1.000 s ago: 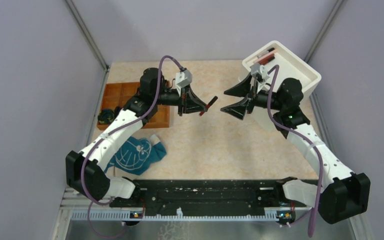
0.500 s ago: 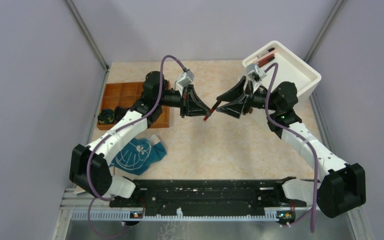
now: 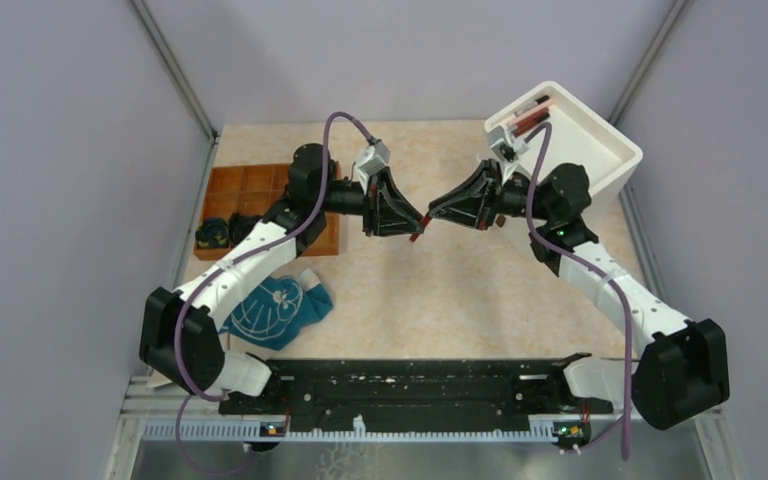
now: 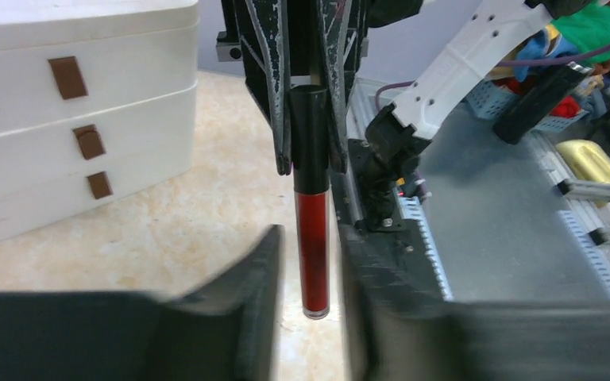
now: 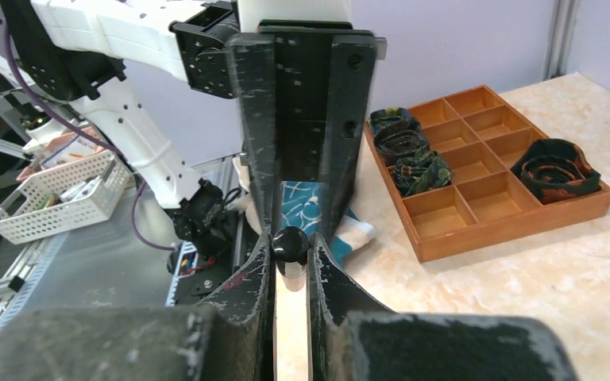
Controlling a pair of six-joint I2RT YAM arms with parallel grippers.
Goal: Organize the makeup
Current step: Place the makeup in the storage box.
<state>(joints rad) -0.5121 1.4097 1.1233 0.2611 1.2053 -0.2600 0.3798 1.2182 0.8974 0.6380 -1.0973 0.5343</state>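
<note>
Over the tabletop (image 3: 460,290) we read a handover toward the white drawer box (image 4: 127,119): the right gripper (image 5: 290,252) pinches the dark red lip gloss tube (image 4: 312,262) by its cap, and we cannot tell whether the left gripper (image 4: 310,238), set narrow, grips.

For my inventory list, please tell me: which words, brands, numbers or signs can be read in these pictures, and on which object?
None can be read. The dark red lip gloss tube shows no print, the brown tabs on the white drawer unit are blank, and the teal cloth bears only a pattern.
</note>
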